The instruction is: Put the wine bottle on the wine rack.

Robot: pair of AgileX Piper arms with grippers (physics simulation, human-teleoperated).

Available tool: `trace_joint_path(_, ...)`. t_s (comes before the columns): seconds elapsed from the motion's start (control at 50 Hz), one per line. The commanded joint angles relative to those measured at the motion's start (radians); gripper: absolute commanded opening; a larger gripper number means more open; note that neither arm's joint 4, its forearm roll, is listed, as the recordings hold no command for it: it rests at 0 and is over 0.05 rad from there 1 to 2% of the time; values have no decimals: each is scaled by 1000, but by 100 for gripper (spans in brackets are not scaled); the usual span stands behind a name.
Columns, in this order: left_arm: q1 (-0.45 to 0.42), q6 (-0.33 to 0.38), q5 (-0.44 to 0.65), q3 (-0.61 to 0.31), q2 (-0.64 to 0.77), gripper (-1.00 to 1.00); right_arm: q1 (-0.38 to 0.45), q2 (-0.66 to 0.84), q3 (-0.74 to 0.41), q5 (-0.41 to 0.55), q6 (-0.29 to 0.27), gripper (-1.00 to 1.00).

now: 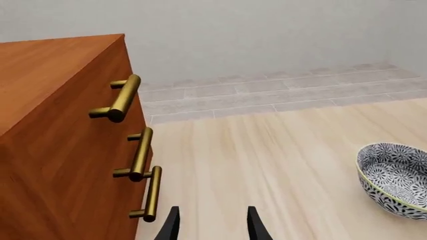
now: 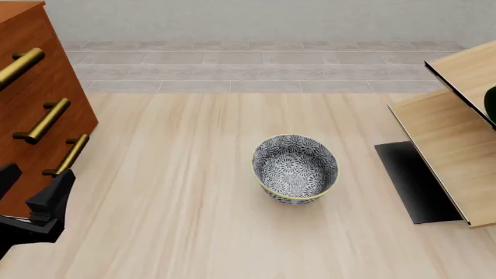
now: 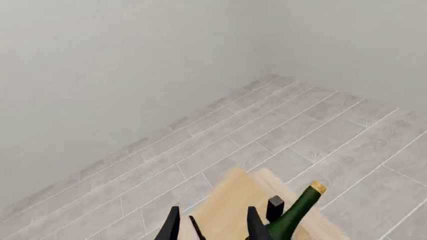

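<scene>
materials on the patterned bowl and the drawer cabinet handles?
Patterned grey-blue bowl: looks like glazed ceramic, with a fine printed floral pattern and a yellowish rim; a render, so uncertain. Bar handles on the reddish-brown wood-grain cabinet: brass-look metal, gold with soft highlights.

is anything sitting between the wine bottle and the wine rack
Nothing visible does. In the right wrist view the wine bottle already lies against the wine rack, just beyond the right end effector.

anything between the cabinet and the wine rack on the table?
Front view: only the bowl, roughly midway between cabinet and rack; otherwise bare tabletop.
</scene>
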Motion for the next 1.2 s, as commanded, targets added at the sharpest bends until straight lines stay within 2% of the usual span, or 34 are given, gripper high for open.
trace_joint_path(0.02,9,8,19,0,-33,100,66,-78,54,12,-30,100)
trace_joint_path(0.16,16,13,21,0,-44,100,107,-143,140,-6,-27,100)
trace_joint_path(0.42,21,12,21,0,-52,100,132,-199,212,-15,-34,100)
trace_joint_path(0.6,17,11,-1,0,-32,100,185,-258,280,-21,-40,100)
trace_joint_path(0.66,18,15,4,0,-37,100,192,-272,302,-26,-21,100)
trace_joint_path(1.06,9,13,-18,0,-13,100,254,-407,456,-29,-63,100)
trace_joint_path(1.08,9,12,-20,0,-12,100,271,-415,459,-22,-89,100)
trace_joint_path(1.2,10,13,-24,0,-8,100,265,-457,499,-23,-77,100)
